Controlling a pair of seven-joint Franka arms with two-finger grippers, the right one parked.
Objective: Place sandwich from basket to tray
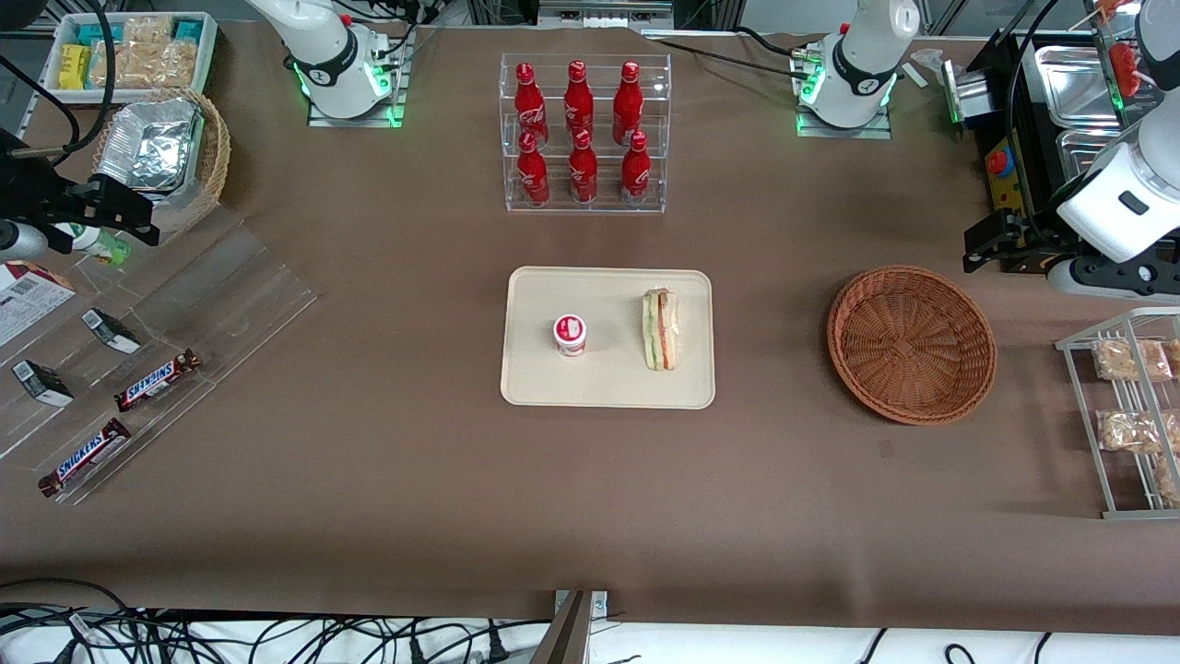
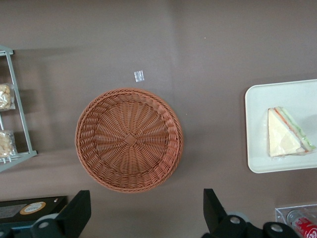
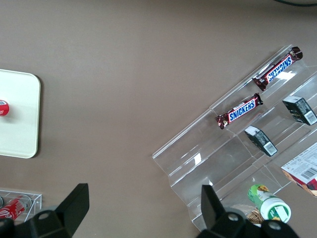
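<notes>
We see triangular pale-bread sandwich (image 1: 660, 329) lying on flat cream rectangular tray (image 1: 608, 387); round reddish-brown wicker basket (image 2: 129, 140) empty; tool (image 2: 143, 213) above basket, fingers apart, holding nothing; sandwich likely soft, light; grip crust sides gently.

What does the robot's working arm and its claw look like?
The working arm is glossy white with black joints, and its base glows green. Black cables run nearby. Its claw, above the empty basket, has two black fingers, wide open.

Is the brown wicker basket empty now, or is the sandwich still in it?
Empty: the basket shows only bare weave. The sandwich lies on the tray; the open gripper hangs above the basket.
</notes>
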